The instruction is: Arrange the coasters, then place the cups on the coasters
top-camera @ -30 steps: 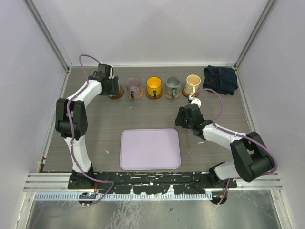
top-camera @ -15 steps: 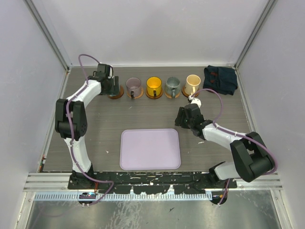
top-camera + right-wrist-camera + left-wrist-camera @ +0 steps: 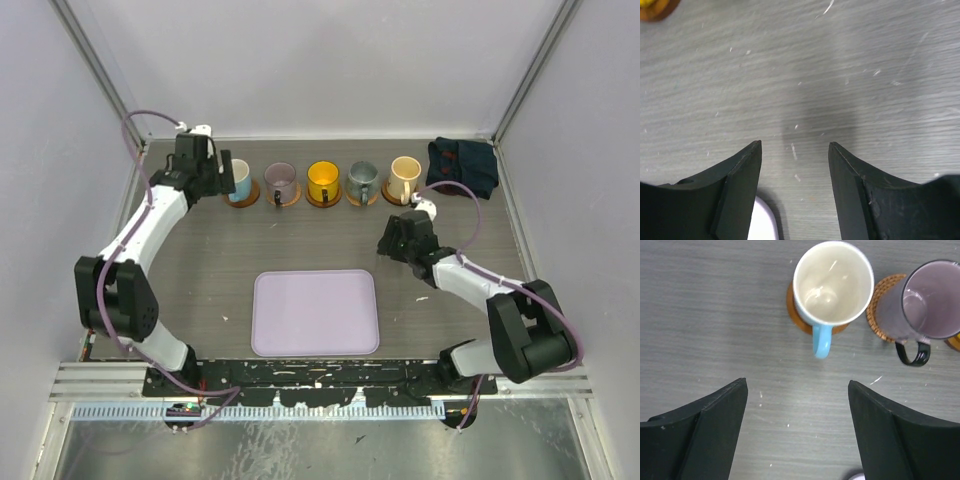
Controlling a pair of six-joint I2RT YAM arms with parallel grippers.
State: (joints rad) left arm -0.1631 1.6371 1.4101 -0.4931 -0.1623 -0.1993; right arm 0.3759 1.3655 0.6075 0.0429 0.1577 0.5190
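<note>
Five cups stand in a row at the back of the table, each on a brown coaster (image 3: 244,200): light-blue and cream (image 3: 240,180), purple (image 3: 280,181), yellow (image 3: 322,180), grey-teal (image 3: 361,179) and cream-beige (image 3: 404,176). My left gripper (image 3: 217,177) is open just left of the blue cup and holds nothing. In the left wrist view the blue cup (image 3: 833,282) sits upright on its coaster (image 3: 793,312), apart from my gripper (image 3: 797,383), with the purple cup (image 3: 930,300) beside it. My right gripper (image 3: 389,240) is open over bare table (image 3: 795,146), in front of the row.
A lavender tray (image 3: 315,312) lies at the front middle of the table. A dark blue cloth (image 3: 462,165) is bunched at the back right corner. Grey walls close in the table on three sides. A yellow-orange edge (image 3: 654,8) shows at the right wrist view's top left.
My left gripper has opened wider and drawn back to the left, uncovering the blue cup on its coaster. The left arm's elbow swung outward. The right gripper shifted slightly right.
</note>
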